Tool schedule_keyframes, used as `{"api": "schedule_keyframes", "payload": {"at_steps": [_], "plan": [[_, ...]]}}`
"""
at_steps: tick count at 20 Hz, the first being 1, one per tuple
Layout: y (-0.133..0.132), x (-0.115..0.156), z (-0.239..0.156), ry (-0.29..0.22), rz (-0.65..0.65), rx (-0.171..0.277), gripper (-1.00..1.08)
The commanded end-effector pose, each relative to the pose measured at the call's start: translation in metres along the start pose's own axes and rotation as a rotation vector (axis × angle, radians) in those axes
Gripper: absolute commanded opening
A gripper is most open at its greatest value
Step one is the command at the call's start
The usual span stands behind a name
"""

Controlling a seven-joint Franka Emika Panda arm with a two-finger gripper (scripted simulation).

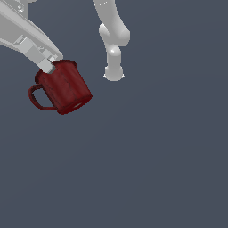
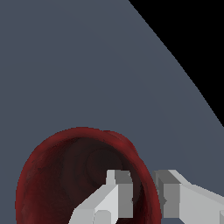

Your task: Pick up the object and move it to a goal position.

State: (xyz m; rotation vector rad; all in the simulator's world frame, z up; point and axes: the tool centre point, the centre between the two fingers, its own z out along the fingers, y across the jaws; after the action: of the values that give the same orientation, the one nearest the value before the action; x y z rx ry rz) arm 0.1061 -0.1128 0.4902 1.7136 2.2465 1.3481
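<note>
My claw (image 2: 144, 194) pinches the rim wall of the dark red glossy cylindrical mug (image 1: 64, 87), one finger inside, one outside. Mug hangs tilted at ten o'clock in the exterior view, handle (image 1: 38, 98) outward. Risk: the off-centre rim pinch lets it swing or slip during transit.

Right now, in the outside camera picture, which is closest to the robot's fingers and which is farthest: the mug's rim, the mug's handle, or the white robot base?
1. Mug rim: pinched between the fingers.
2. Handle: on the mug's left side in the exterior view.
3. White robot base: farthest, off to the right.
</note>
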Motion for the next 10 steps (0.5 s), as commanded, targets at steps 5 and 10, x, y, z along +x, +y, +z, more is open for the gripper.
{"api": "schedule_keyframes", "payload": {"at_steps": [5,10], "plan": [[0.021,-0.001,-0.037,0.066,-0.069,-0.049,-1.00],[0.030,-0.002,-0.053,0.096,-0.096,-0.068,-1.00]]}}
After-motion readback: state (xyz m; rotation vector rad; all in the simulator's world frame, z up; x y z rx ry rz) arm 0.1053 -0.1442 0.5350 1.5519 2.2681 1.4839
